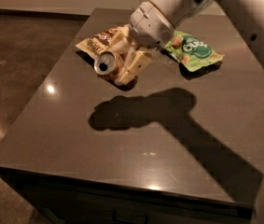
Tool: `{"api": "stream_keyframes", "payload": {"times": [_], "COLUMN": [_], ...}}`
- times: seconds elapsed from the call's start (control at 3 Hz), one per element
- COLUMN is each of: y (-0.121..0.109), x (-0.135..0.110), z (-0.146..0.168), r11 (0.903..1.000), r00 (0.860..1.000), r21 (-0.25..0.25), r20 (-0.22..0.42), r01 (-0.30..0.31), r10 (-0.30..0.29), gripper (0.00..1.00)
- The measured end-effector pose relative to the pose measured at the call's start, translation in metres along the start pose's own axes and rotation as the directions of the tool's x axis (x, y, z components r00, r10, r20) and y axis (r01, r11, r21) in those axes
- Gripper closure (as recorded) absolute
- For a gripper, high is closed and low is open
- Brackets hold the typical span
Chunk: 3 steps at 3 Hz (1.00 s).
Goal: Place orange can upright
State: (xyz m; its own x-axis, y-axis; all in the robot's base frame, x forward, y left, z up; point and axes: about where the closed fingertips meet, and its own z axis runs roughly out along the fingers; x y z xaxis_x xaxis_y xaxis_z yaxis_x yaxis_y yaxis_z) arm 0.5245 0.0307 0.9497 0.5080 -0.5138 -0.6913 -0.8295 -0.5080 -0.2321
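The orange can (108, 65) is held on its side in the air above the dark table (75, 139), its silver top with pull tab facing the camera. My gripper (121, 64) is shut on the can, its cream fingers (134, 66) clamped on the can's body. The arm comes in from the upper right. The can hangs well above the tabletop and its shadow (122, 113) falls nearer the table's middle.
A green snack bag (194, 50) lies at the back right of the table. A yellow-brown snack bag (99, 41) lies at the back, partly hidden behind the gripper. The table's left and front edges drop to the brown floor (15, 69).
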Motion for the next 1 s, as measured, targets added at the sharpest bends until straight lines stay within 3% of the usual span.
{"api": "stream_keyframes", "payload": {"times": [0.33,0.67,1.0], "y": [-0.0017,-0.0053,-0.0079], "x": [-0.0017,-0.002,0.002], "z": [-0.0091,-0.0122,-0.0116], "r11": [0.9723,0.9287,0.882], "r00": [0.972,0.927,0.875], "r21": [0.077,0.115,0.138], "r20": [0.103,0.178,0.263], "r01": [-0.221,-0.353,-0.45], "r10": [0.213,0.33,0.406], "gripper": [1.0,1.0,1.0]}}
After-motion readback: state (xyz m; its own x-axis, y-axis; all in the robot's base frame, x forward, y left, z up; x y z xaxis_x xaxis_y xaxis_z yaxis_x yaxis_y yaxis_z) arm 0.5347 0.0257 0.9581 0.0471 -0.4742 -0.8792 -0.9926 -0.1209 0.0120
